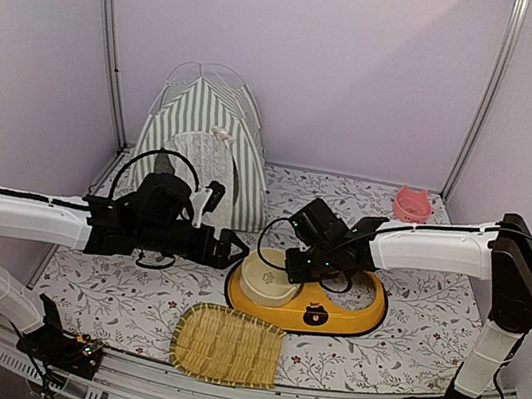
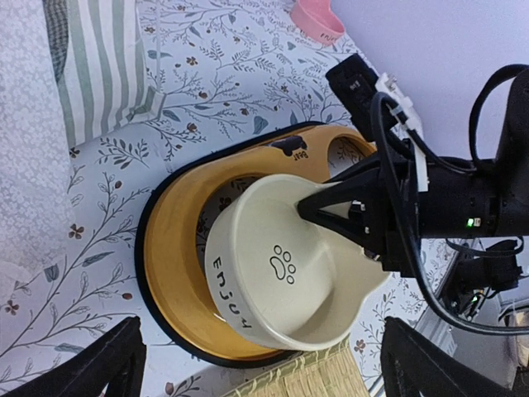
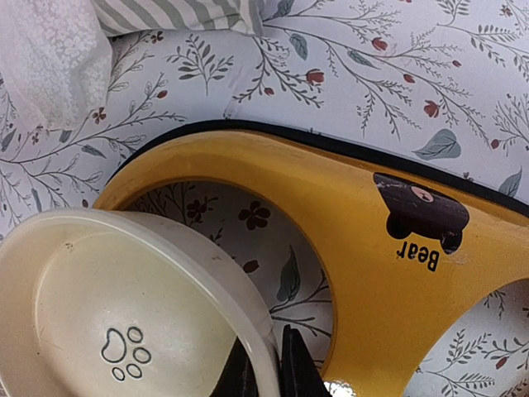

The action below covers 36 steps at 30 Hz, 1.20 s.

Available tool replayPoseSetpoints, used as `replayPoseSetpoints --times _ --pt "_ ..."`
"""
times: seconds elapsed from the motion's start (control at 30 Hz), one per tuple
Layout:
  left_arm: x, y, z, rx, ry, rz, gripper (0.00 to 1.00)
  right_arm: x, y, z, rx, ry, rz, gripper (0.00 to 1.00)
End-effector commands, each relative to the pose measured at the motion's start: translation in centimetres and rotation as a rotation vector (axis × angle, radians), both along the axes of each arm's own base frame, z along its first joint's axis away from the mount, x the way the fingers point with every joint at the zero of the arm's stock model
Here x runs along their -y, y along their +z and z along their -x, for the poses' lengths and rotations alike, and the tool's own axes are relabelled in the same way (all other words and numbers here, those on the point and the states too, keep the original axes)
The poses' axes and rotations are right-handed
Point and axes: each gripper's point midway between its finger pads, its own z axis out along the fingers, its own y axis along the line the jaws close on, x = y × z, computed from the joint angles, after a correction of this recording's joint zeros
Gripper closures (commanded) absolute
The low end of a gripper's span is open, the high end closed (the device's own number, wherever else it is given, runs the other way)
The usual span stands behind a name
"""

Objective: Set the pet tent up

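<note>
At the tabletop's [image 1: 128, 304] back left corner we see the pet tent [image 1: 202, 124] standing upright. Its grey-green and white stripes run down from thin white poles that cross at the peak, and its lace door curtain faces the front edge. Just in front of the tent door the left gripper [image 1: 241, 249] hangs above the floral cloth with its jaws spread wide and nothing between them. It points right, toward the cream bowl [image 1: 267, 279]. Near the middle of the front edge lies a woven bamboo tray [image 1: 226, 345]. Behind the tray, around the tabletop's centre, a yellow feeder stand [image 1: 349, 314] with a bear print rests flat. The cream bowl, marked with a paw print, sits tilted over the stand's left opening. The right gripper [image 3: 269, 372] is closed on the bowl's rim, one finger inside the wall and one outside. Toward the back right corner, well apart from everything else, stands a small pink cup [image 1: 412, 204].
</note>
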Motion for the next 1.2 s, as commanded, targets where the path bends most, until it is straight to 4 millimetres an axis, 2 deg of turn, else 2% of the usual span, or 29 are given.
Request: replayPoseSetpoints --times 0.0,0.07,0.13,0.23,0.37,0.5,0.63,0.87,1.0,1.17 --pt "-0.4 -0.3 -0.3 0.01 0.006 0.001 0.01 -0.5 1.2 -1.6 0.055 -0.059 -0.012 0.94" --pt "-0.4 -0.2 -0.4 0.011 0.005 0.003 0.01 -0.1 1.0 -1.8 0.057 -0.073 0.008 0.91" --pt "-0.3 -0.2 -0.4 0.01 0.004 0.003 0.01 -0.1 0.7 -1.8 0.052 -0.078 0.014 0.83" --pt "-0.1 0.0 -0.4 0.012 0.0 0.006 0.01 0.0 0.9 -1.7 0.05 -0.08 0.01 0.66" --pt "0.0 0.1 -0.5 0.014 -0.004 0.008 0.01 0.2 1.6 -1.9 0.068 -0.087 0.007 0.57" --pt "0.2 0.2 -0.6 0.012 -0.008 0.01 0.01 0.2 2.3 -1.9 0.082 -0.083 0.002 0.53" --pt "0.4 0.2 -0.6 0.01 -0.011 0.014 0.01 0.2 2.9 -1.6 0.077 -0.071 -0.008 0.53" --pt "0.8 -1.3 -0.3 -0.03 -0.032 -0.002 0.03 0.2 2.4 0.6 0.037 -0.044 -0.002 0.56" --pt "1.2 -2.0 0.0 -0.058 -0.048 0.005 0.03 0.8 1.7 1.0 0.027 -0.064 0.004 0.5" --pt "1.5 -1.4 -0.2 -0.049 -0.049 0.007 0.03 1.9 2.9 0.2 0.075 -0.102 0.006 0.42"
